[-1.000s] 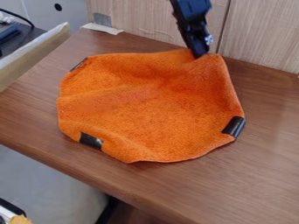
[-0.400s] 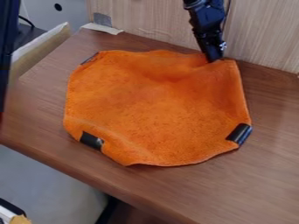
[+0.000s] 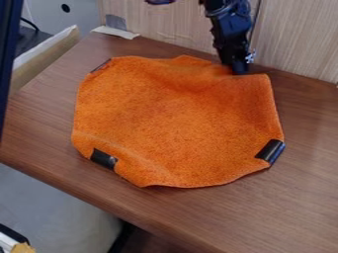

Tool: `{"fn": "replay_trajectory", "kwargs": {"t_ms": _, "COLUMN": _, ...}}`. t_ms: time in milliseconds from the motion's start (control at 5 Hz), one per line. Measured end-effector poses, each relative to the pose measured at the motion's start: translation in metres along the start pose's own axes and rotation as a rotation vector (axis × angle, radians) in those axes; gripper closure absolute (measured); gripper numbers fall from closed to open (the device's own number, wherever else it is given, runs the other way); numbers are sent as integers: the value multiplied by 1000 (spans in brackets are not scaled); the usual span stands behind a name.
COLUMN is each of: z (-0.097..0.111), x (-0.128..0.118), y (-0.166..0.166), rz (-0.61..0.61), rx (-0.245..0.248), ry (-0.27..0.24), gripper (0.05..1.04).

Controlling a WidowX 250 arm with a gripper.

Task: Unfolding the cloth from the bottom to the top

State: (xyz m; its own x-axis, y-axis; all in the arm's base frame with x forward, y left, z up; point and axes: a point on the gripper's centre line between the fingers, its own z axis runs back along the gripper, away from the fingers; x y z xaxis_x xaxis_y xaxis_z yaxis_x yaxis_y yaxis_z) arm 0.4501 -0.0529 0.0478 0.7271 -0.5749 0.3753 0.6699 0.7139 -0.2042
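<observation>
A black robot gripper [image 3: 239,70] reaches in from the upper right of the frame to the top edge of an orange cloth [image 3: 175,118], spread across the middle of a brown wooden desk [image 3: 297,207]; whether its jaws are clenched on the fabric or released cannot be told. Black patches mark the cloth's lower left [image 3: 104,158] and lower right [image 3: 271,150]. A pale wood-grain panel [image 3: 304,39] stands behind.
</observation>
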Motion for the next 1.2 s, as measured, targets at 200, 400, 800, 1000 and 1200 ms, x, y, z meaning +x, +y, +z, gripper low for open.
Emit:
{"fn": "replay_trajectory", "kwargs": {"t_ms": 200, "z": 0, "x": -2, "y": 1, "rz": 7, "rx": 6, "ry": 10, "gripper": 297}}
{"fn": "replay_trajectory", "kwargs": {"t_ms": 400, "z": 14, "x": 3, "y": -1, "rz": 2, "rx": 15, "ry": -9, "gripper": 91}}
{"fn": "replay_trajectory", "kwargs": {"t_ms": 800, "z": 65, "x": 8, "y": 0, "rz": -10, "rx": 48, "ry": -72, "gripper": 82}}
{"fn": "replay_trajectory", "kwargs": {"t_ms": 1000, "z": 93, "x": -5, "y": -10, "rz": -17, "rx": 57, "ry": -82, "gripper": 82}}
{"fn": "replay_trajectory", "kwargs": {"t_ms": 1200, "z": 112, "x": -31, "y": -21, "rz": -35, "rx": 64, "ry": -47, "gripper": 82}}
